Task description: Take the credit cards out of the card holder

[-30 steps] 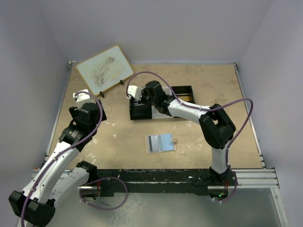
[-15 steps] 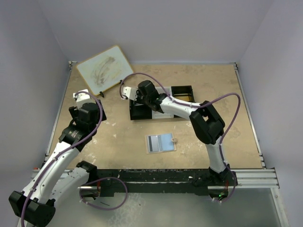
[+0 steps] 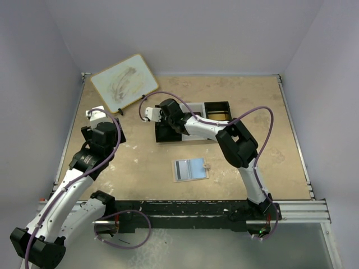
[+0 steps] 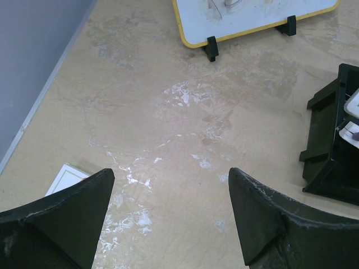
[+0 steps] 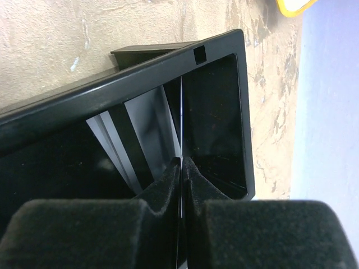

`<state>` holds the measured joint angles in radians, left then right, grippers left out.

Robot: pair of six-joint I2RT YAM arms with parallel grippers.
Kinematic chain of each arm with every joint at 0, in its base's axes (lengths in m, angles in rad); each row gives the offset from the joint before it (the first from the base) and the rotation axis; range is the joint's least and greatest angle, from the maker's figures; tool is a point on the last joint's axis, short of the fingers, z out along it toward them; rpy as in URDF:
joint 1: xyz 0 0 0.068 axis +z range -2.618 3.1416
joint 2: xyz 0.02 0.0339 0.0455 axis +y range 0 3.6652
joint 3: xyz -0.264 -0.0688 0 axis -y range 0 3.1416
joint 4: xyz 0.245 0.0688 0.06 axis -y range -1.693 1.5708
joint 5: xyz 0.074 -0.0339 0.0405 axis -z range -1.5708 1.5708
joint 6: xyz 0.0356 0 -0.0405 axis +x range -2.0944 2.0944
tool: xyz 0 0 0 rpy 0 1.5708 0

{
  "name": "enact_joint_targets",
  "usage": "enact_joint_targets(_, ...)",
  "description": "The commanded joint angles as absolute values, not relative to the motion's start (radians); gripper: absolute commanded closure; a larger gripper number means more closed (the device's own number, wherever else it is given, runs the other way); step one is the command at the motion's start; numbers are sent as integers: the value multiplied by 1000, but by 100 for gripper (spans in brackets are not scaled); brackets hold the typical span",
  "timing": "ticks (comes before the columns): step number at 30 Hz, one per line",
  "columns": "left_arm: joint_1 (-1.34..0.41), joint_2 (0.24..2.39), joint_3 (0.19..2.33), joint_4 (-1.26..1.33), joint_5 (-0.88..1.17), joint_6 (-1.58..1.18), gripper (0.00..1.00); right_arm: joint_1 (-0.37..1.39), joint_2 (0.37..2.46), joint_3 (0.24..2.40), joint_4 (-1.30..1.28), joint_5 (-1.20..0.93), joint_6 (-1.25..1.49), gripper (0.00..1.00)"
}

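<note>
Right wrist: right gripper (image 5: 182, 163) pinches a credit card (image 5: 182, 120) (in the tray (image 5: 168, 73)); left gripper (image 4: 170, 175) gapes wide.

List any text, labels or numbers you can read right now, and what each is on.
Nothing is readable in any view.
Whiteboard: grey smears only, no legible writing.
Card holder and the credit card in it: any print too small.
Held card in the right claw: edge-on, no face showing.
Small box: corner only, no lettering visible.
Tray: no markings visible.
</note>
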<state>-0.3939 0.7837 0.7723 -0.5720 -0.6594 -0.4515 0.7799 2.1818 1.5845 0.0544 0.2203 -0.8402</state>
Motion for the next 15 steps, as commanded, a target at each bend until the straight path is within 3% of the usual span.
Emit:
enact_joint_targets(1, -384, 762, 795, -552, -675, -434, 19, 779, 2172, 1594, 112, 267, -895, 93)
enact_joint_targets(15, -377, 763, 795, -555, -674, -433, 19, 779, 2205, 1583, 149, 265, -963, 91)
